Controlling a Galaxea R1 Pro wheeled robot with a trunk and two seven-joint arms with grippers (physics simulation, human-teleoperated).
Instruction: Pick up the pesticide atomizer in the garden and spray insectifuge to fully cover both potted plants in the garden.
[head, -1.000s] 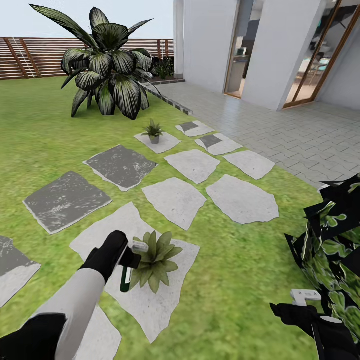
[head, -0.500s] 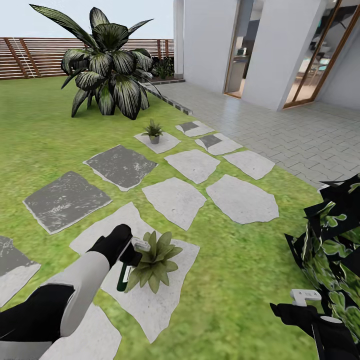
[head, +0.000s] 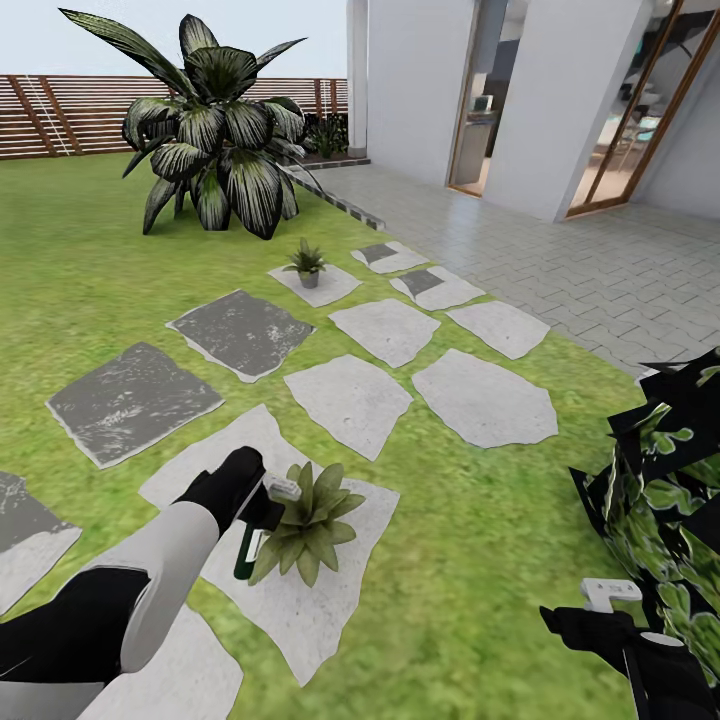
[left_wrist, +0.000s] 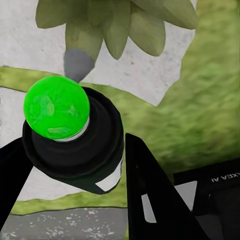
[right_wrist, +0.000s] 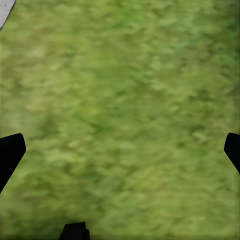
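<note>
My left gripper (head: 250, 497) is shut on the pesticide atomizer (head: 243, 556), a slim dark-green bottle held tilted, with its bright green top close to the near potted plant (head: 312, 520) on a white stepping stone. In the left wrist view the bottle's round green top (left_wrist: 56, 107) and white label (left_wrist: 110, 182) sit between my black fingers (left_wrist: 155, 200), and the grey nozzle (left_wrist: 78, 64) points at the plant's leaves (left_wrist: 115, 25). The second potted plant (head: 306, 262), in a small grey pot, stands farther off on another stone. My right gripper (head: 612, 615) hangs open over bare lawn (right_wrist: 120, 100).
A big striped-leaf palm (head: 212, 150) and a brown slatted fence (head: 60, 112) close the far lawn. A dark leafy bush (head: 670, 480) crowds my right arm. Grey and white stepping stones (head: 348, 400) cross the grass; a grey paved patio (head: 580, 260) and the house lie right.
My left forearm shifted up in the view and the wrist turned, tilting the atomizer so its head leans closer to the near plant. In the last half second nothing moved. The right arm stayed still.
</note>
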